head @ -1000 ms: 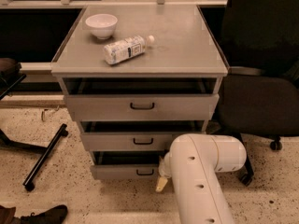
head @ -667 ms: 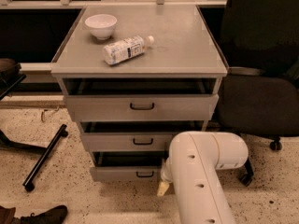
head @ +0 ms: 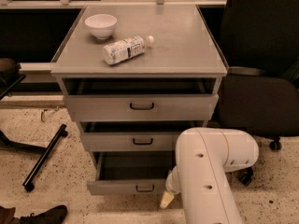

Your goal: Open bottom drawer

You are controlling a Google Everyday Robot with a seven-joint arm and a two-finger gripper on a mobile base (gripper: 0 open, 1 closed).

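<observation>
Speckled floor (head: 65, 171), grey cabinet (head: 182, 55). Bottom drawer (head: 117, 186) stands partly out, its front running crosswise just left of the gripper (head: 167, 199), handle (head: 145, 188) nearest. Gripper's grip: cannot tell.

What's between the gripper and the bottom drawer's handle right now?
Only bare grey front, in the camera view: gripper sits beside the bottom drawer, just off its handle.

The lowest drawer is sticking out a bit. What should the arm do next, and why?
Probably draw the narrow grey metal bottom drawer a little further outward: it is only partly out, and the gripper sits low by its front's right end, beside the small black loop handle.
</observation>
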